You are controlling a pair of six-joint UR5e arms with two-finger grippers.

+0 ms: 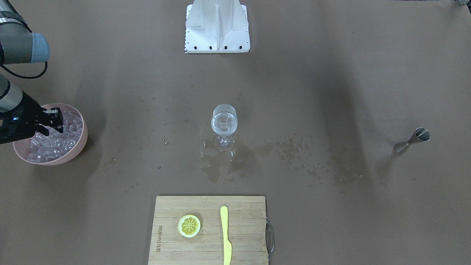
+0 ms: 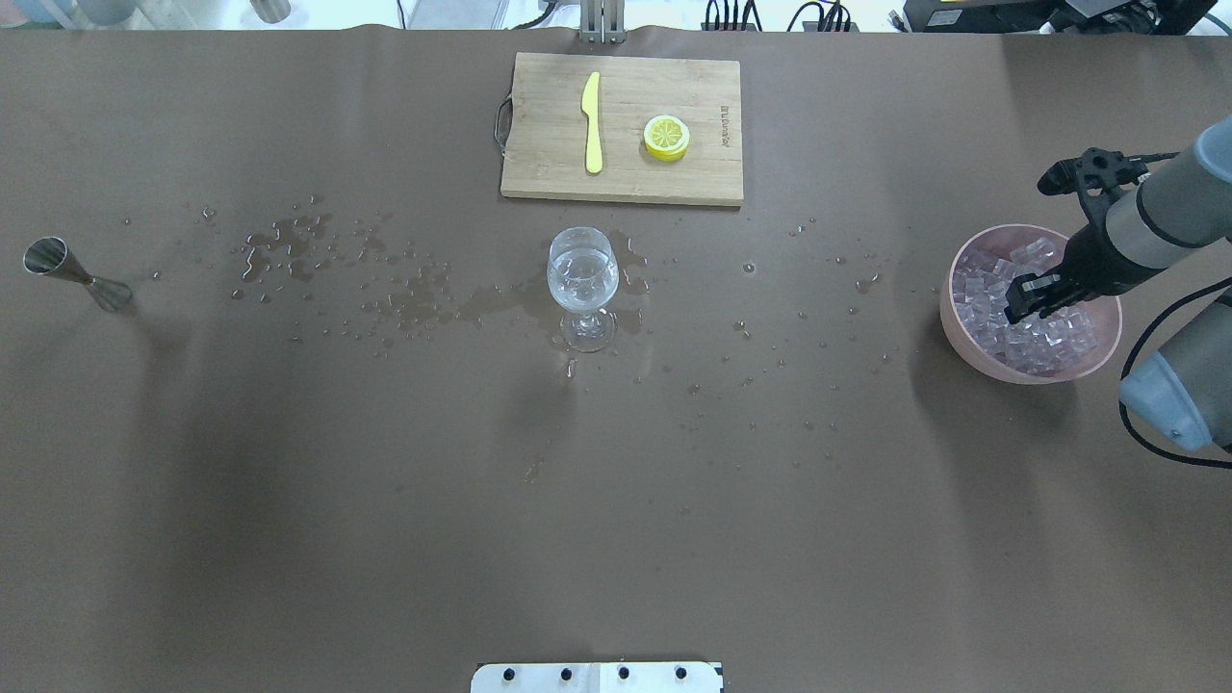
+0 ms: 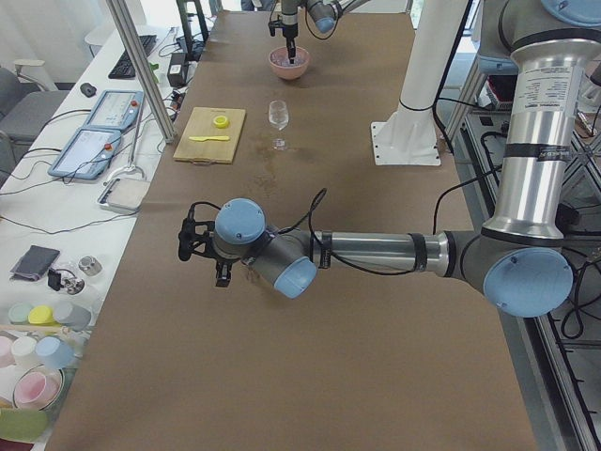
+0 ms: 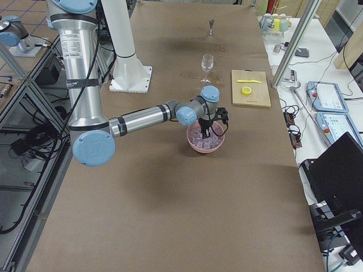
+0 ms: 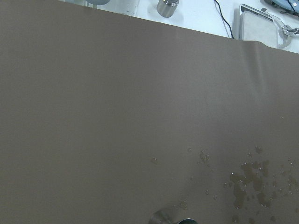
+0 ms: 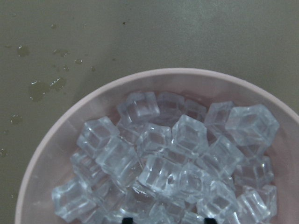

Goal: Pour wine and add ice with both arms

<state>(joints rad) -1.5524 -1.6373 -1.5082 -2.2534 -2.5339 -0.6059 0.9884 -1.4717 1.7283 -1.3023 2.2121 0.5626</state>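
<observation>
Right gripper (image 2: pixel 1032 300) parted among ice (image 2: pixel 982 289) inside pink bowl (image 2: pixel 972 358) rim, wine glass (image 2: pixel 582 279) well apart mid-desk (image 2: pixel 385 529), left gripper (image 3: pixel 202 254) high over desk, open

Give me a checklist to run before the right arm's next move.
1. Right gripper down at the ice in the bowl: ok.
2. Its jaws spread, ice between: ok.
3. Ice gripped: not ok, none yet.
4. Glass upright, wine inside: ok.
5. Left gripper away from glass: ok; open or shut: open.
</observation>
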